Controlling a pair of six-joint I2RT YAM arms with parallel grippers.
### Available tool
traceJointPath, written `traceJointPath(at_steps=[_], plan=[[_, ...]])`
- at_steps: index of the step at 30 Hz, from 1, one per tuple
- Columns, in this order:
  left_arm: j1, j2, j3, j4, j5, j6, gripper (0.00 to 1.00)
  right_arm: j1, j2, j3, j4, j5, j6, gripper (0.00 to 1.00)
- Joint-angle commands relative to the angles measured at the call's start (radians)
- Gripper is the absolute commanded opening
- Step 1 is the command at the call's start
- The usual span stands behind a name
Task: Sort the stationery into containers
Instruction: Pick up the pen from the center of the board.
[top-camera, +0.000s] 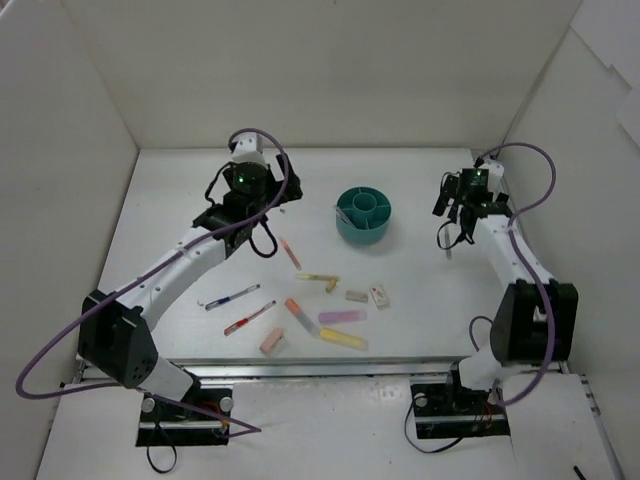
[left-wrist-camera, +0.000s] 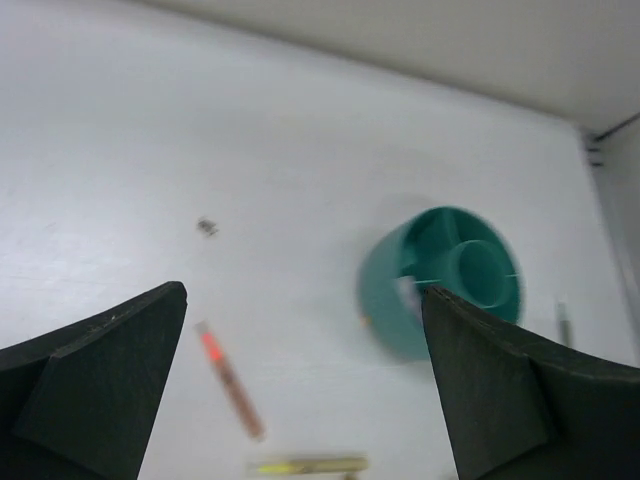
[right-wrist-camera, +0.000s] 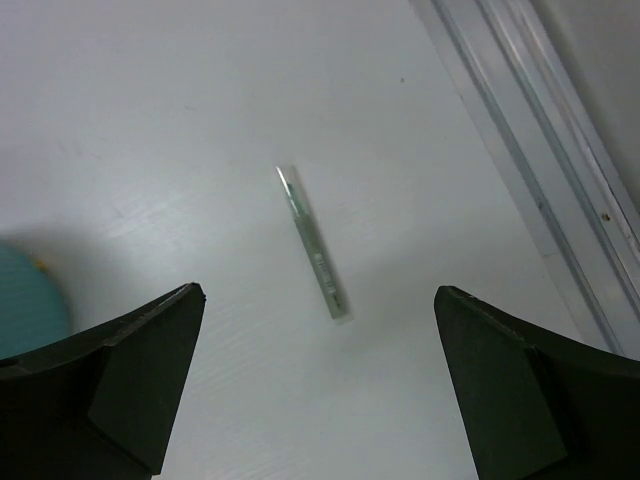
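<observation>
A: Start at the left. How is that arm set?

B: It stretches from its base up the surface (top-camera: 160, 190), elbow bent, wrist turned toward the cup. The left gripper (left-wrist-camera: 300, 292) hangs wide and holds nothing. A thin reddish pen (left-wrist-camera: 230, 381) lies flat below it, and the teal cup (left-wrist-camera: 385, 300) stands upright farther on, partly behind one finger.

A: And the loose things?

B: They lie scattered at the front middle of the surface, with one more in the cup. First come a blue pen (top-camera: 228, 297) and a red pen (top-camera: 250, 317). Next are a pink eraser (top-camera: 272, 342) and the orange highlighter (top-camera: 297, 310). The purple highlighter (top-camera: 342, 316) and yellow highlighter (top-camera: 343, 339) follow, then a beige eraser (top-camera: 356, 296) beside a white eraser (top-camera: 379, 295).

A: How would they handle?

B: The pens look light, stiff and slick, so they are likely to roll. I would pinch one across the barrel at mid-length so it stays level. The highlighters are fatter and should be easier to hold. The erasers look soft and grippy, best taken across the narrow sides.

A: The right arm?

B: It reaches forward, wrist pointing down. The right gripper (right-wrist-camera: 320, 292) is spread wide and empty above a grey pen (right-wrist-camera: 313, 245), which lies flat, right of the cup.
</observation>
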Motion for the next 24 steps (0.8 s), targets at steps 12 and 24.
traceJointPath(at_steps=[12,24], plan=[[0.207,-0.076,-0.149,-0.257,0.186,-0.015,1.0,-0.115,0.519,0.383,-0.233,-0.312,-0.256,0.95],[0.225,-0.073,-0.13,-0.282,0.154,-0.006,1.0,-0.124,0.561,0.371,-0.278,-0.317,-0.265,0.1]])
